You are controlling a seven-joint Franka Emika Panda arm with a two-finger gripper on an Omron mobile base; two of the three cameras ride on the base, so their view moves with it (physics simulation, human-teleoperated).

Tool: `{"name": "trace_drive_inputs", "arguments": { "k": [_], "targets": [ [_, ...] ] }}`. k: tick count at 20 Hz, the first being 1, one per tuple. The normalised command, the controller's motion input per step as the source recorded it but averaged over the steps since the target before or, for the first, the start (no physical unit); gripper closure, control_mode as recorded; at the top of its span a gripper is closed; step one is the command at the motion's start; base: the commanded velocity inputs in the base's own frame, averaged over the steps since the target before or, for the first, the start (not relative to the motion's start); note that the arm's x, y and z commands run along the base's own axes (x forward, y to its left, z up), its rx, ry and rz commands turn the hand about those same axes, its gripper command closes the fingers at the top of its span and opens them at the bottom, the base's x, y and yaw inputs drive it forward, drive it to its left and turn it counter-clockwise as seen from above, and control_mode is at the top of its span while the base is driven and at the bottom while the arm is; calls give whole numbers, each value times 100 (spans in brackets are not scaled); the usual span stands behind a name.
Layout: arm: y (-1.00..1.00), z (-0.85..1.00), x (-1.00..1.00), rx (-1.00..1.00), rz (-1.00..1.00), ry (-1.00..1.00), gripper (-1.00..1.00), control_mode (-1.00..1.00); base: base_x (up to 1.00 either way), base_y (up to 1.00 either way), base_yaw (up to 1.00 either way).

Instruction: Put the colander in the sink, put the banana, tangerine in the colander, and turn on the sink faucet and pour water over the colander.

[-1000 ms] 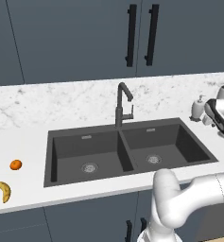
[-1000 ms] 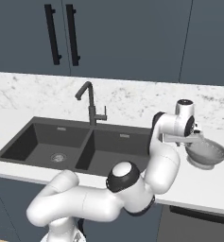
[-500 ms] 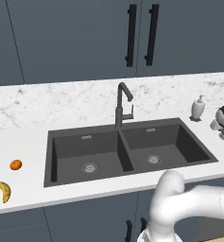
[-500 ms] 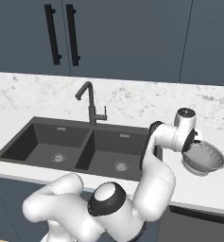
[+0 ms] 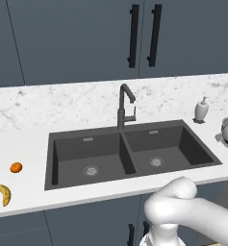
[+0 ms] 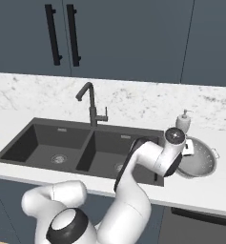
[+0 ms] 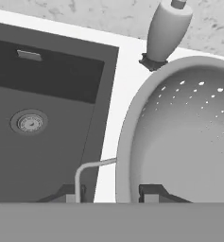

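Observation:
The pale grey colander (image 6: 200,163) sits on the counter right of the sink (image 6: 40,143), beside its right basin. In the hand view my gripper (image 7: 111,194) straddles the colander (image 7: 179,137) at its near rim. One fingertip sits outside by the wire side handle and the other inside the bowl, shut on it. From the right base view the gripper (image 6: 187,150) is at the colander's left edge. The tangerine (image 5: 16,167) and the banana (image 5: 1,193) lie on the counter far left of the sink (image 5: 67,149). The dark faucet (image 5: 125,106) stands behind the divider, and no water is running.
A white soap dispenser (image 6: 183,122) stands just behind the colander, close to my hand; it also tops the hand view as the dispenser (image 7: 165,28). The counter's front edge runs close in front of the colander. Dark cabinets hang above the marble backsplash.
My hand has swung right and down onto the colander's left rim, and the jaws have closed in on it. The colander has shifted left and tipped; the fruit and faucet have not moved.

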Motion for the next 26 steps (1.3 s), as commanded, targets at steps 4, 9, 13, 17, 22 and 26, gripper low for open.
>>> {"name": "trace_drive_inputs", "arguments": {
  "k": [4,9,13,17,22,26],
  "targets": [
    [65,52,-45,-1,15,-3,100,-100,0,0,0],
    [80,48,-44,-5,15,0,100,-100,0,0,0],
    [94,32,-48,-8,18,0,100,-100,0,0,0],
    [98,20,-48,-9,18,0,100,-100,0,0,0],
    [100,9,-44,-11,19,0,100,-100,0,0,0],
    [100,0,-26,-10,23,2,100,-100,0,0,0]
  ]
}}
